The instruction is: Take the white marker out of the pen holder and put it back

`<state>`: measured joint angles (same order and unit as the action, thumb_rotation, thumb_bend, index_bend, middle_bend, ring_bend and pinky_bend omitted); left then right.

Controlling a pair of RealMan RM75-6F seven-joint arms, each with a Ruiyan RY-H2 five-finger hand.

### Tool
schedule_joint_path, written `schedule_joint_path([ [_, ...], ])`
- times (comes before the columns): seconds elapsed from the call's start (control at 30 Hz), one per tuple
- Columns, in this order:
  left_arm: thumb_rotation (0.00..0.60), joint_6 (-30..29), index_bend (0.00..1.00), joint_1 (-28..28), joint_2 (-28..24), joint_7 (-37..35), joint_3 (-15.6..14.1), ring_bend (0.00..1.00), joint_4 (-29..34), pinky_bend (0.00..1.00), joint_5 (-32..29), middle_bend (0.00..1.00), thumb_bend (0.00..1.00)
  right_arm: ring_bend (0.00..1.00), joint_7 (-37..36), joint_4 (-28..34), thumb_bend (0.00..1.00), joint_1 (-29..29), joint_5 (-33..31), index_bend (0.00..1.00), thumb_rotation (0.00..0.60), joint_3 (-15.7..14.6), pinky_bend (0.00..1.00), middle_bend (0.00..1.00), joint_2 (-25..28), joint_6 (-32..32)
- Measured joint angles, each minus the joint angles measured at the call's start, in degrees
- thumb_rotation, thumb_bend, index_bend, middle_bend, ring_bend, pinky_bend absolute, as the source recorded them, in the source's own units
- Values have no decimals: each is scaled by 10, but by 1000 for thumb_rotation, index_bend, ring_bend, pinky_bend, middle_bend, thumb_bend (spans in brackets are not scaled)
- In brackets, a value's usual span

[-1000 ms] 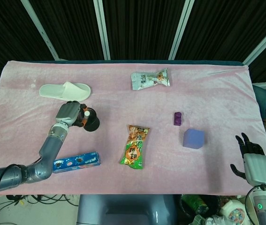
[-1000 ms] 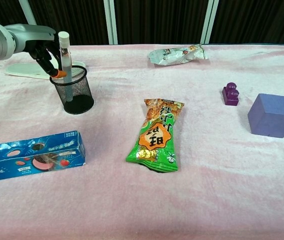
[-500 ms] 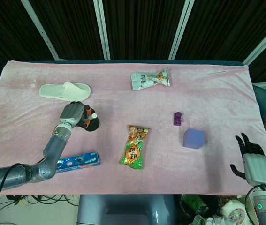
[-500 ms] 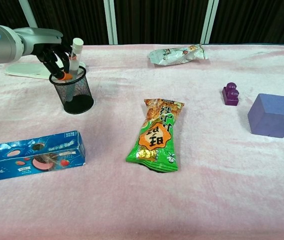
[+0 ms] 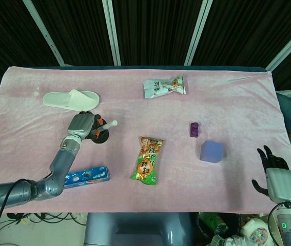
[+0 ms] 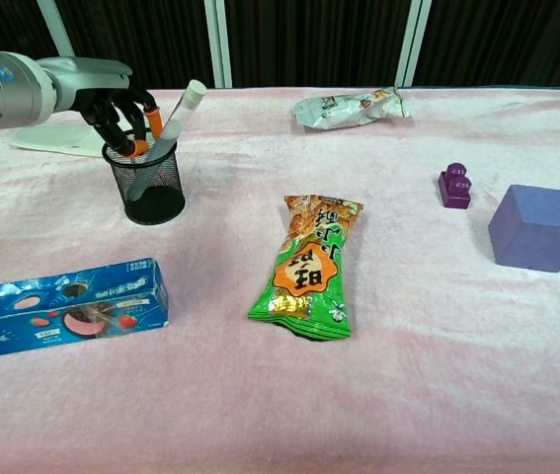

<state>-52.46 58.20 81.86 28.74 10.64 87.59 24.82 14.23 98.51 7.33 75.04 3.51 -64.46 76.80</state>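
In the head view, my left robot hand (image 5: 82, 124) is at the left middle of the frame, just beside the black pen holder (image 5: 101, 137). The white marker (image 5: 106, 124) stands with its lower end in the holder and its cap end leaning to the right side of the frame, away from my hand. My orange fingertips (image 5: 98, 123) are at the marker shaft, but from this view I cannot tell if they pinch it or only touch it. My right robot hand (image 5: 271, 166) is at the lower right corner, well apart from everything, with fingers spread and nothing inside. So the left hand is clearly the nearer one.

In the chest view, the holder (image 6: 143, 181) is at the upper left and the marker (image 6: 175, 118) rises from it, tilted toward the upper right. Its long axis goes from lower left inside the mesh to upper right at the cap. My left hand (image 6: 117, 102) is above the rim, to the left of the marker, and my fingertips (image 6: 154, 118) lie against the shaft. I judge the marker is already back in the holder and the release is the step in hand.

On the pink bench (image 6: 428, 375) I count one marker, one holder, one slipper (image 5: 71, 99), two snack bags, one blue biscuit box (image 6: 60, 308), one purple cube (image 6: 538, 227) and one small purple brick (image 6: 454, 186).
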Motion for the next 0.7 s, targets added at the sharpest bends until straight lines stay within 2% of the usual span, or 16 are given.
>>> schedule_joint_path([
  [0.17,600,-6,298,-1,-4,8,-4,149,4,134,7,450,381,168,2,0,175,0,0,20,600,0,165,17,0,0],
  [0.4,600,-12,289,-3,-24,11,-1,139,31,134,12,429,380,168,5,0,175,0,-2,20,600,0,165,17,-1,1],
  [0.57,600,-38,286,-13,-50,2,7,46,66,99,42,327,367,168,4,-1,175,0,-2,20,600,1,165,17,0,2],
  [0.7,600,-67,261,-32,-82,-10,6,0,103,47,102,245,311,168,4,-2,176,0,-1,19,600,1,165,17,-1,4],
])
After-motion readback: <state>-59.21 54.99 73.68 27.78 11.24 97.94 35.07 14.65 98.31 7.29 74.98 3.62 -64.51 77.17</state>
